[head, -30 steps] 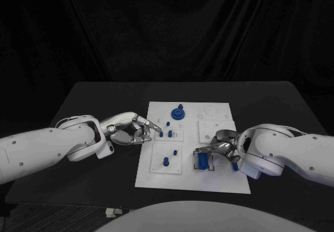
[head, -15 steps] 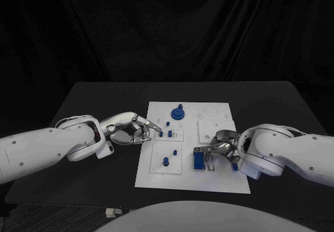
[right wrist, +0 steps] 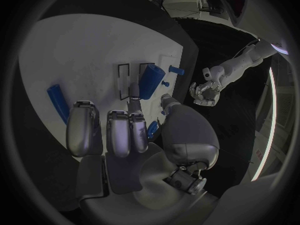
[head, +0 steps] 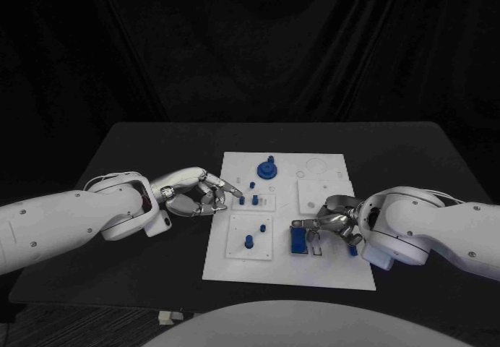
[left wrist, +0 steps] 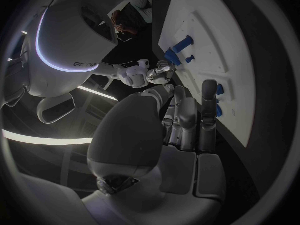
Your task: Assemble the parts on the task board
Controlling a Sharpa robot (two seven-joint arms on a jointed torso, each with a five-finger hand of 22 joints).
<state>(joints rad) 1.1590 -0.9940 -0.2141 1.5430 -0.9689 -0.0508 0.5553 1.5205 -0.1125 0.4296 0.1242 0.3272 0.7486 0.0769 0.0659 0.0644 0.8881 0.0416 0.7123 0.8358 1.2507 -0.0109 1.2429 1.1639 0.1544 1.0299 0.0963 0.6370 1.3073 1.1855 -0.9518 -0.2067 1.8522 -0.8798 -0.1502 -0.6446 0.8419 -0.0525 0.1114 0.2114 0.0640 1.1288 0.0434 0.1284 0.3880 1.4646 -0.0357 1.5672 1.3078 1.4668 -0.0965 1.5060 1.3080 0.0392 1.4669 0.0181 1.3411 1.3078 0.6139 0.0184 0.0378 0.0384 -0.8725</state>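
We begin with the black table (head: 146, 152), which carries the white task board (head: 323, 271) in its middle. Our left hand (head: 198, 194) hovers at the board's left edge, fingers curled inward with one reaching toward the small blue pegs (head: 250, 202); it seems to hold nothing. Our right hand (head: 332, 220) hovers above the board near its right side. Its fingers are bent close around the blue block (head: 300, 241), which lies in the marked black frame, but we cannot tell if they really grip it or only touch it. In the right wrist view the same block (right wrist: 150, 80) lies just before the fingertips (right wrist: 134, 105), partly over the outlined slot.

Further up the board stands the round blue gear (head: 268, 170) on its post. Two short blue pins (head: 250, 241) stand in the square plate at the lower left. One more flat blue piece (right wrist: 57, 101) lies apart on the board.

We judge that the parts are hard plastic, light and stiff, and a little slippery on the smooth board. They will not bend or break easily, but they can slide or tip under a careless push. The block is best taken on its two long sides, the pegs by the upper end.
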